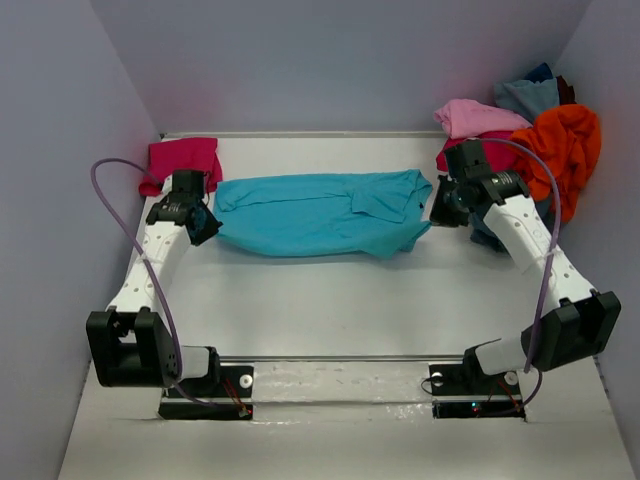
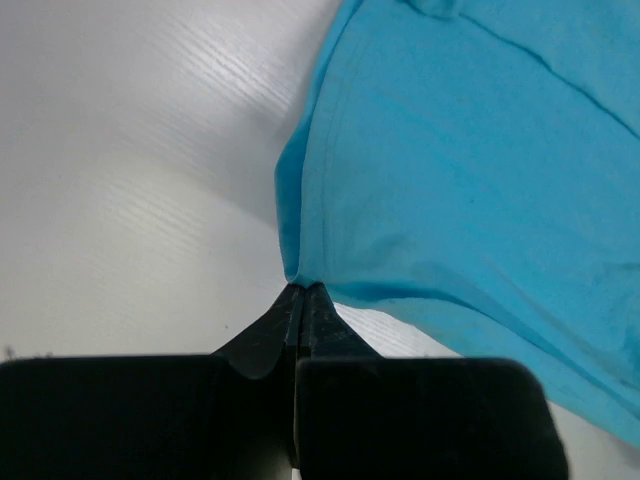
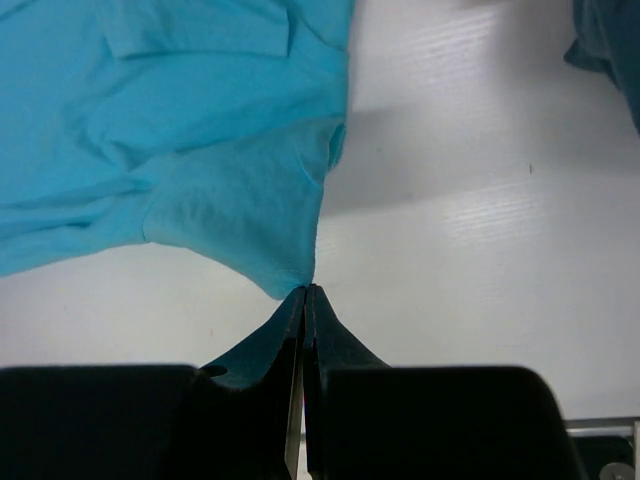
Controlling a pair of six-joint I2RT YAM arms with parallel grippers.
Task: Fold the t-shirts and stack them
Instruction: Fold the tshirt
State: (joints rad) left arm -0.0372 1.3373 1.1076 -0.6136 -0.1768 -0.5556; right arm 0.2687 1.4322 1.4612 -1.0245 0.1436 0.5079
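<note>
A bright turquoise t-shirt (image 1: 310, 215) lies stretched sideways across the back of the table between my two grippers. My left gripper (image 1: 207, 226) is at its left end. In the left wrist view the jaws (image 2: 303, 288) are shut on a pinch of the turquoise edge (image 2: 470, 170). At the shirt's right end, my right gripper (image 1: 438, 208) is shut on a corner of the cloth (image 3: 180, 120), which is nipped at the tips (image 3: 308, 290). A folded magenta-pink t-shirt (image 1: 183, 160) lies at the back left, just behind the left gripper.
A heap of t-shirts fills the back right corner: light pink (image 1: 480, 117), orange (image 1: 568, 145), dusty blue (image 1: 528, 97) and crimson (image 1: 462, 152) under them. Dark blue cloth (image 3: 610, 40) shows near the right gripper. Walls close in on three sides.
</note>
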